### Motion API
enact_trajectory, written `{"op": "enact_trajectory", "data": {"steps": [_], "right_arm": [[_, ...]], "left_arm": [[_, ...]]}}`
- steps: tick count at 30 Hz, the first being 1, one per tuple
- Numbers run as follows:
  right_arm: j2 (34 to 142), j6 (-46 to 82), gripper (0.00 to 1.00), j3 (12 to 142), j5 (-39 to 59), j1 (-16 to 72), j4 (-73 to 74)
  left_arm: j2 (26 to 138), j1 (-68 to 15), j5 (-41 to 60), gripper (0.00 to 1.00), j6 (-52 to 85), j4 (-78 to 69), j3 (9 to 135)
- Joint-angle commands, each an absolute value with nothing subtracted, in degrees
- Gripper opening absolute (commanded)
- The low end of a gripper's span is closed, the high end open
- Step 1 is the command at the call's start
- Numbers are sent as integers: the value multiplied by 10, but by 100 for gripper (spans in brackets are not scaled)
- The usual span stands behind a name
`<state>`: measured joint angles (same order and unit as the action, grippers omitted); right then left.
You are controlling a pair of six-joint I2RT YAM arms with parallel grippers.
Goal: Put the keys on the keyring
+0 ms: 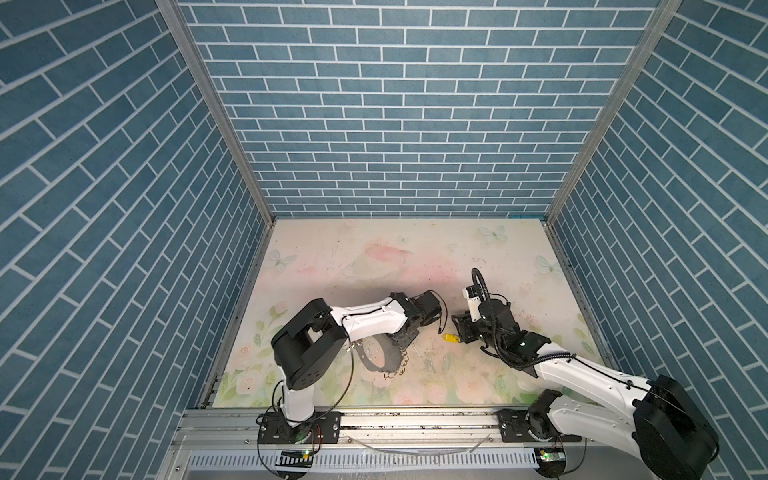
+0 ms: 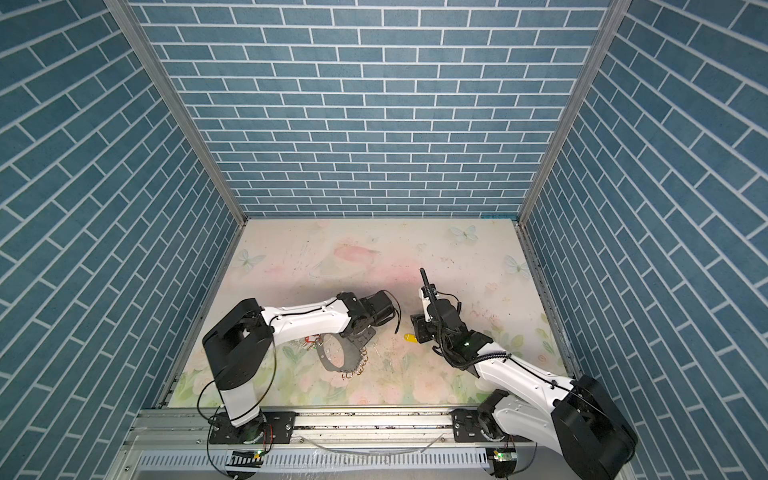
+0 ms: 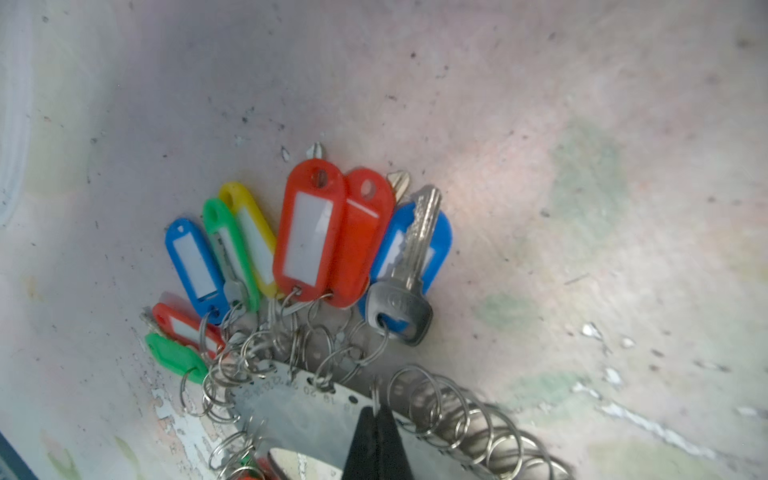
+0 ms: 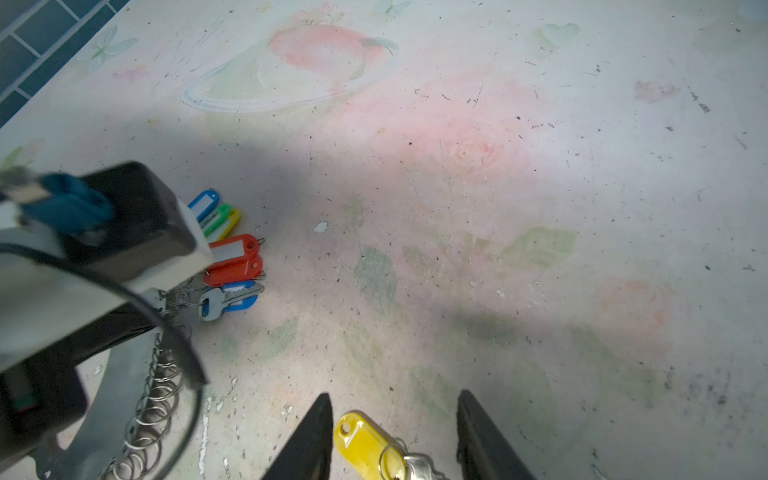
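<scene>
Grasp step judged in hand. 1 ring (image 3: 375,392) of keyring (image 3: 299,415) seen clamped by left gripper (image 3: 376,417). Yellow-tagged key (image 4: 365,444) found on table (image 4: 498,208) near keyring, straddled by open right gripper (image 4: 395,395). Next: closure on key, then lift, judged needed.

Far table (image 1: 415,249) open; left arm (image 1: 365,322) overhangs keyring (image 1: 392,355).

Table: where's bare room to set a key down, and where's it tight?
Free: the far half of the table up to the back wall; the near strip between keyring and front rail. Crowded: the middle, from keyring to yellow-tagged key.
</scene>
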<state>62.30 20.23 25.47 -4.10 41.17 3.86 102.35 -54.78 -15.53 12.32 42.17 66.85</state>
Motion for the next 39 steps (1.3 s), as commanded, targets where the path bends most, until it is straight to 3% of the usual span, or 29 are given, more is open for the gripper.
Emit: {"op": "enact_trajectory", "data": {"steps": [1,5,12,18,25,33,39], "right_arm": [[639,166,55,291,-2,408,5],[663,137,56,306,75,408,33],[632,45,55,241,230,409,217],[648,-70,56,284,342,409,153],[672,-102,51,312,462,409,147],[691,-131,40,327,479,417,148],[706,-149,25,351,499,424,103]], "left_arm": [[961,-551,-128,0,98,371,638],[875,-551,-91,0,51,287,571],[731,-545,-11,0,-54,96,438],[628,-513,105,0,-114,-143,285],[601,-471,233,0,-143,-164,259],[589,-461,296,0,-155,-164,246],[591,-460,310,0,-162,-154,249]]}}
